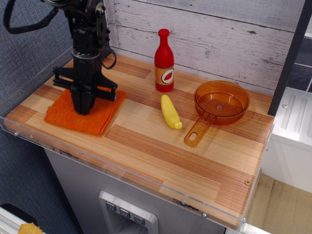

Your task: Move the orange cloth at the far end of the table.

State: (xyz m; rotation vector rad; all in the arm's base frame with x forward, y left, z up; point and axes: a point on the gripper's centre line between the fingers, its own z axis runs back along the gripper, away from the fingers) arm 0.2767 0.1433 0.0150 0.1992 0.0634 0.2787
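Cloth (80, 116): orange, near the surface (161, 146) front-left edge; gripper (83, 108) pressed upright onto it, jaws' state cannot be told; bottle (164, 61), banana (170, 112), pan (219, 105) to the right.

A red sauce bottle (164, 61) with an orange label stands upright near the whitewashed plank wall (219, 34). A yellow banana-shaped object (170, 112) lies flat just in front of it (one end pointing toward the bottle). To its right rests a translucent amber frying pan (221, 104), handle angled toward the front edge.
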